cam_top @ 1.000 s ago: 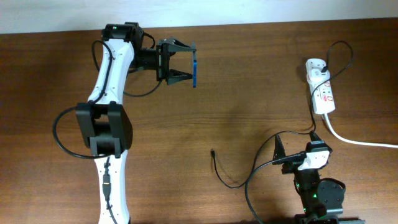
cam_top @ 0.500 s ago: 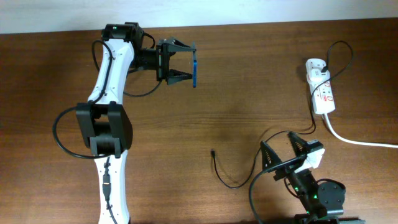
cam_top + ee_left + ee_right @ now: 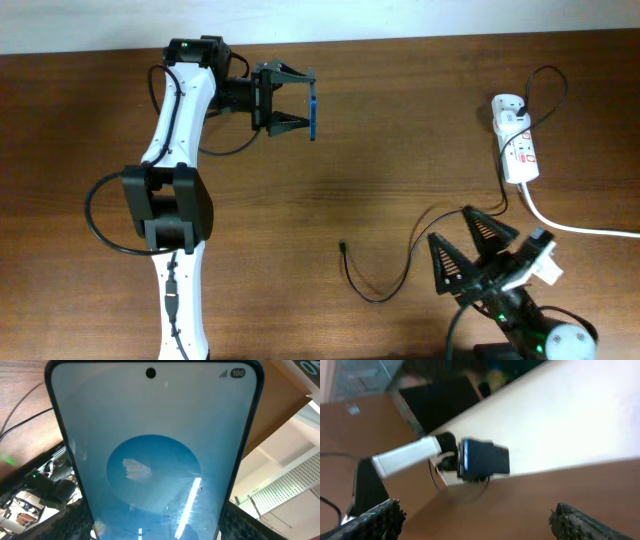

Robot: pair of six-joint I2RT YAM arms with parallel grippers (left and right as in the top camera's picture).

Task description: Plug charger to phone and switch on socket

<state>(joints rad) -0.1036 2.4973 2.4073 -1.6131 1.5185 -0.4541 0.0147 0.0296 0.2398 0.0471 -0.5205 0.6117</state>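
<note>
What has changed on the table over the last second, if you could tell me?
The right gripper turned and swung outward, its wrist shifting right and lower in the overhead view. It now shows spread open, holding nothing. The left gripper stayed raised, clamped on the phone. The charger and the socket lie as before.

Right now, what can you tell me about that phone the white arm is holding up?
The phone is a slim smartphone with a dark edge and glossy glass. Its lit screen is pale blue with a darker blue circle, a punch-hole camera at top centre, signal bars and "100" in one corner. The left gripper clamps it by its long sides; from overhead it shows edge-on, a thin blue strip. No cable visibly touches it.
</note>
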